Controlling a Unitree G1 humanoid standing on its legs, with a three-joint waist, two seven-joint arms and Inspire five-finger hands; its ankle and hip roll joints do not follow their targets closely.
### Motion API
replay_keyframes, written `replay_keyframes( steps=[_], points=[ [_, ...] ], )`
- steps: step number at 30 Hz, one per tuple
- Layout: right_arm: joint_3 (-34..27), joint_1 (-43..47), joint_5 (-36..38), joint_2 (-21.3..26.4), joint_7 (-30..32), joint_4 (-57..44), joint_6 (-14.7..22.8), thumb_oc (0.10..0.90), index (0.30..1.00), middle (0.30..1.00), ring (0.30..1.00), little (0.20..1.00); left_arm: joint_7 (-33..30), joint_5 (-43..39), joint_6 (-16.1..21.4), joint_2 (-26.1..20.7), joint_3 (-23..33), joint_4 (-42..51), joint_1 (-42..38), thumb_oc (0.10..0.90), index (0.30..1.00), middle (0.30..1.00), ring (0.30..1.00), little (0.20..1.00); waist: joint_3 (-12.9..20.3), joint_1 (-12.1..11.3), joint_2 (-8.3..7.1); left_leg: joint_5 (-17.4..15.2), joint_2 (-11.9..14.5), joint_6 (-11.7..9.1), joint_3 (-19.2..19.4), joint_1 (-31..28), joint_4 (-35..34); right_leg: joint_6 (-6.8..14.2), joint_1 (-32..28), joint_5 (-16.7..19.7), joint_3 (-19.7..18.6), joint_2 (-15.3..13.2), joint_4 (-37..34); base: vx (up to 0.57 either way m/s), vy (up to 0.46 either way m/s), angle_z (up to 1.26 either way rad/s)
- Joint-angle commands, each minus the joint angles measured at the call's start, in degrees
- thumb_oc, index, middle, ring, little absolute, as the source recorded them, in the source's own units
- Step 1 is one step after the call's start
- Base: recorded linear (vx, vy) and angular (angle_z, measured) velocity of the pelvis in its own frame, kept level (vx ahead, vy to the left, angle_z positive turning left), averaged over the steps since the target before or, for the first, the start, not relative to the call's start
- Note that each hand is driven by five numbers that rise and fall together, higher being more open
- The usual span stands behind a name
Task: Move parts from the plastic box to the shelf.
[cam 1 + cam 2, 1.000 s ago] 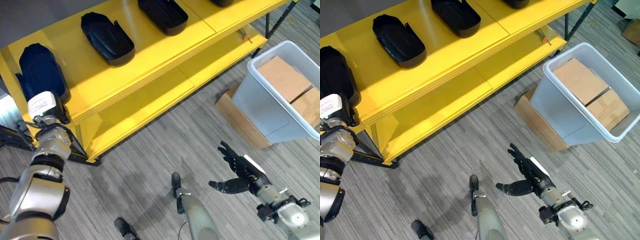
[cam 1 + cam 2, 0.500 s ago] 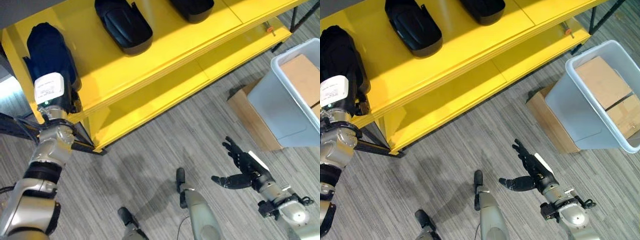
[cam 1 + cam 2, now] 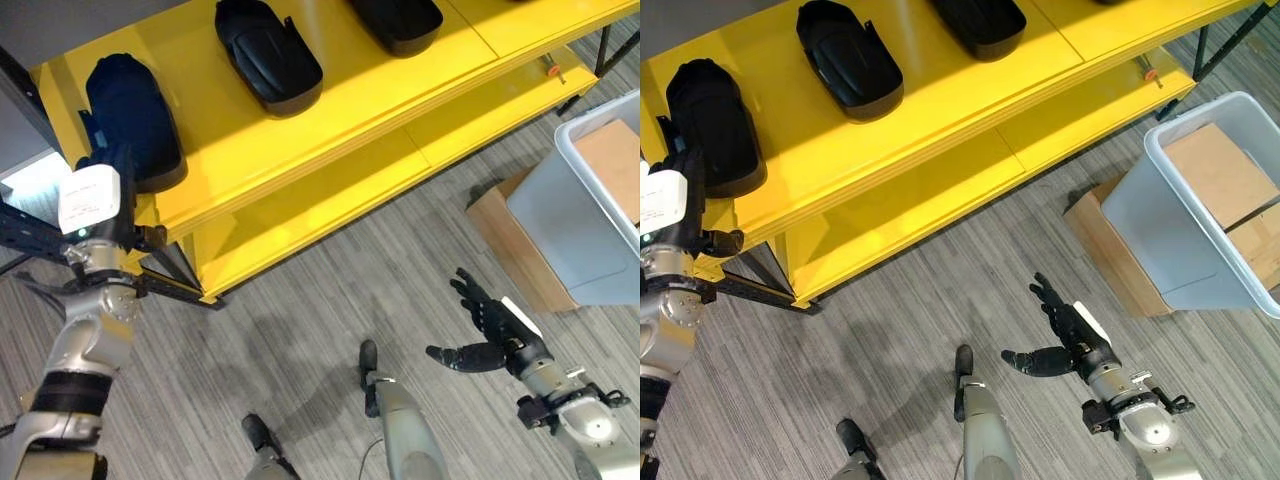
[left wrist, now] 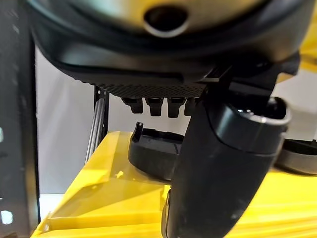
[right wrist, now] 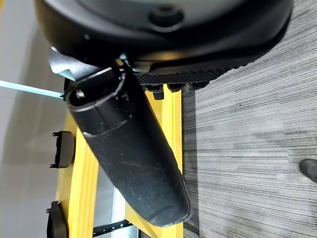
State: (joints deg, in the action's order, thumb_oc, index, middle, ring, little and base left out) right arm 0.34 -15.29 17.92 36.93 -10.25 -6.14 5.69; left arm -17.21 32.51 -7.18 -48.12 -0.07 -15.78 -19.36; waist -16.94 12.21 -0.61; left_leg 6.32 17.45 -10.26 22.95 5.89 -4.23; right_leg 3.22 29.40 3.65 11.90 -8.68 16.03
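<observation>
Grey striped carpet floor runs under a yellow shelf with two tiers, whose upper tier carries a row of black parts. The leftmost black part lies at the shelf's left end, a second black part sits farther along the same tier, and a third is cut off at the upper edge of the view. The left arm reaches up from the lower left, its wrist raised to the shelf's front corner; the left robot hand sits just beside the near end of the leftmost part, and its wrist view shows the fingers short and straight past the thick thumb, with the part lying on the yellow board beyond them and apart from them. The right arm comes in low from the lower right, and the right robot hand hangs over the carpet with fingers spread and thumb held out sideways, holding nothing. At the right stands the pale plastic box with brown cardboard pieces inside it, standing upright on a cardboard carton on the floor.
</observation>
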Motion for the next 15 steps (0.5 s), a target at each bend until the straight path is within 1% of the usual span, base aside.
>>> replay_keyframes(
  steps=[1,2,5,6,8,10,13,15],
  points=[
    [-4.2,0.4,-1.6,0.3,0.4,-5.4,3.7,0.9,1.0,1.0,1.0,1.0,-3.6,4.3,2.2,-1.7,6.6,5.0,-3.3,0.9,1.0,1.0,1.0,1.0,3.2,1.3,-0.27,-4.9,2.1,-1.0,-2.9,-3.7,6.0,5.0,-3.9,-2.7,-2.4,-2.9,-2.3,0.01,0.017,0.06],
    [-4.3,0.4,-1.5,0.3,0.2,-5.4,3.8,0.9,1.0,1.0,1.0,1.0,-3.9,3.8,3.3,-1.4,7.6,7.2,-2.0,0.9,1.0,1.0,1.0,1.0,3.4,1.0,-0.16,-4.8,2.1,-1.0,-3.0,-4.1,5.9,5.0,-4.4,-2.8,-2.3,-3.0,-2.5,0.01,0.015,0.05],
    [-4.2,0.5,-1.6,0.2,0.2,-5.0,3.9,0.9,1.0,1.0,1.0,1.0,-3.7,3.2,4.6,-0.8,8.7,10.0,0.3,0.9,1.0,1.0,1.0,1.0,3.7,0.7,0.04,-4.6,2.1,-1.0,-3.1,-4.4,5.7,5.0,-5.1,-2.8,-2.1,-3.0,-2.9,0.0,0.0,0.0],
    [-4.0,0.6,-1.8,0.0,0.2,-4.9,3.9,0.9,1.0,1.0,1.0,1.0,-3.6,2.6,5.4,0.2,9.7,11.7,2.2,0.9,1.0,1.0,1.0,1.0,3.9,0.4,0.15,-4.5,2.0,-1.0,-3.2,-4.8,5.5,5.0,-5.7,-2.8,-2.0,-3.0,-3.2,0.0,0.0,0.0],
    [-3.9,0.7,-1.8,0.1,0.2,-4.8,3.9,0.9,1.0,1.0,1.0,1.0,-3.5,2.6,5.4,0.3,9.9,11.9,2.5,0.9,1.0,1.0,1.0,1.0,3.9,0.5,0.2,-4.5,2.1,-1.0,-3.2,-4.9,5.4,5.0,-5.8,-2.8,-2.0,-3.0,-3.3,0.0,0.0,0.0],
    [-4.0,0.6,-2.1,-0.1,0.2,-5.0,4.0,0.9,1.0,1.0,1.0,1.0,-4.2,1.2,6.7,3.2,10.5,14.4,4.4,0.9,1.0,1.0,1.0,1.0,4.3,0.1,0.29,-4.2,2.0,-1.0,-3.3,-5.3,5.1,5.0,-6.7,-2.8,-1.7,-3.0,-3.8,0.0,0.009,0.03],
    [-3.9,0.5,-2.1,0.2,0.2,-5.0,4.2,0.9,1.0,1.0,1.0,1.0,-4.2,1.3,7.3,5.3,10.8,16.6,6.7,0.9,1.0,1.0,1.0,1.0,4.6,-0.1,0.47,-4.0,1.9,-1.0,-3.7,-5.6,4.9,5.0,-7.6,-2.8,-1.3,-3.0,-4.3,0.0,0.007,0.09],
    [-3.5,0.5,-2.1,0.3,0.2,-5.1,4.4,0.9,1.0,1.0,1.0,1.0,-4.9,1.0,7.8,6.9,10.1,16.8,7.2,0.9,1.0,1.0,1.0,1.0,4.8,-0.2,0.38,-3.8,1.9,-1.1,-3.8,-5.6,4.7,5.0,-8.2,-2.6,-1.1,-3.0,-4.9,-0.01,0.001,0.08]
  ],
)
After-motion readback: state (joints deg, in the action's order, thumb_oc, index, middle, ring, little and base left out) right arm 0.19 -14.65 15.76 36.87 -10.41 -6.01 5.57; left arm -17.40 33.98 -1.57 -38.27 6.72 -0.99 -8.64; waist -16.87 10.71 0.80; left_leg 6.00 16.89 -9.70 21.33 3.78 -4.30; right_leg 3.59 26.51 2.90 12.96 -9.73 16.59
